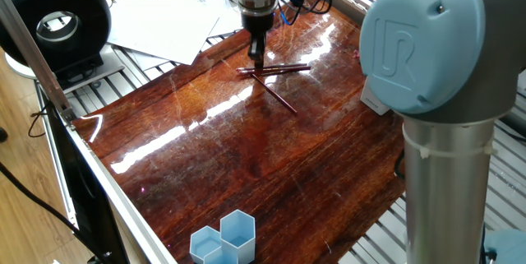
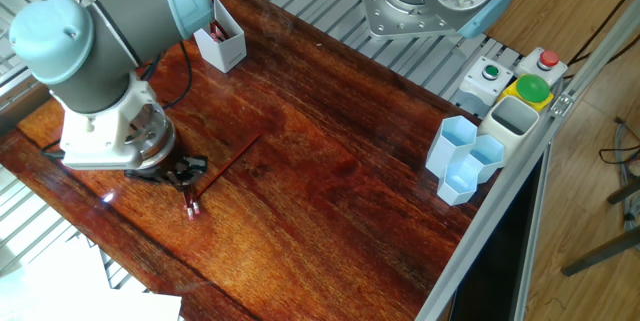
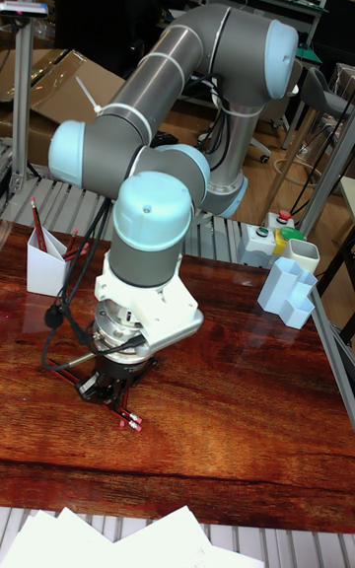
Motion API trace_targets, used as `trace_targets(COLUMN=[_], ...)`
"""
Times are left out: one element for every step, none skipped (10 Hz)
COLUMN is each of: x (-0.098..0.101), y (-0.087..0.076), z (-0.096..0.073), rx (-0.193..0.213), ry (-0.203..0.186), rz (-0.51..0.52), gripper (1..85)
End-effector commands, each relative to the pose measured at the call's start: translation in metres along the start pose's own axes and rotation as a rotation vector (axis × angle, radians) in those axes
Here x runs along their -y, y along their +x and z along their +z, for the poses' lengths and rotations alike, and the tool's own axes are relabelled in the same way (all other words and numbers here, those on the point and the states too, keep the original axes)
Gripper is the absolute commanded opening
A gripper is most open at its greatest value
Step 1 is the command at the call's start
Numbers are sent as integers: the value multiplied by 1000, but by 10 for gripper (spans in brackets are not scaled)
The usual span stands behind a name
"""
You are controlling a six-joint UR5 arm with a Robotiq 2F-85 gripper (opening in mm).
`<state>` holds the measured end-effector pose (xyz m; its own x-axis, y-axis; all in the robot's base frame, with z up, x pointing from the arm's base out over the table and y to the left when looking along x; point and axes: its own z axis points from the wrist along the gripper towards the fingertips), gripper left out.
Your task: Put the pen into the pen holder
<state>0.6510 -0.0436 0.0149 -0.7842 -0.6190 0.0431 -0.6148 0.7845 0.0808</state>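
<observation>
Three dark red pens lie on the wooden table: two side by side (image 1: pixel 275 68) and one slanting away from them (image 1: pixel 278 94) (image 2: pixel 232 164). My gripper (image 1: pixel 257 53) (image 2: pixel 186 169) (image 3: pixel 116 396) hangs low over the left end of the paired pens, its fingers spread open, with their pink tips (image 2: pixel 191 208) (image 3: pixel 129 422) sticking out below. Nothing is held. The white pen holder (image 2: pixel 222 45) (image 3: pixel 44 270) stands at the far corner with several red pens in it.
Light blue honeycomb cups (image 2: pixel 464 159) (image 1: pixel 223 238) (image 3: pixel 290 296) stand near the table's edge beside a button box (image 2: pixel 520 83). White papers (image 1: pixel 168 19) lie off the table by the gripper. The arm's large elbow (image 1: pixel 427 42) blocks the right of one fixed view.
</observation>
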Motion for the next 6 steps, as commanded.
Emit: trace_targets(x=[-5, -7, -12, -23, -28, -34], y=[-3, -4, -5, -8, -10, -9], z=[2, 3, 4, 5, 5, 3], rx=[15, 19, 22, 32, 35, 32], ry=[-12, -17, -31, -65, -81, -106], rz=[8, 11, 19, 42, 52, 65], gripper=[10, 10, 10, 10, 10, 10])
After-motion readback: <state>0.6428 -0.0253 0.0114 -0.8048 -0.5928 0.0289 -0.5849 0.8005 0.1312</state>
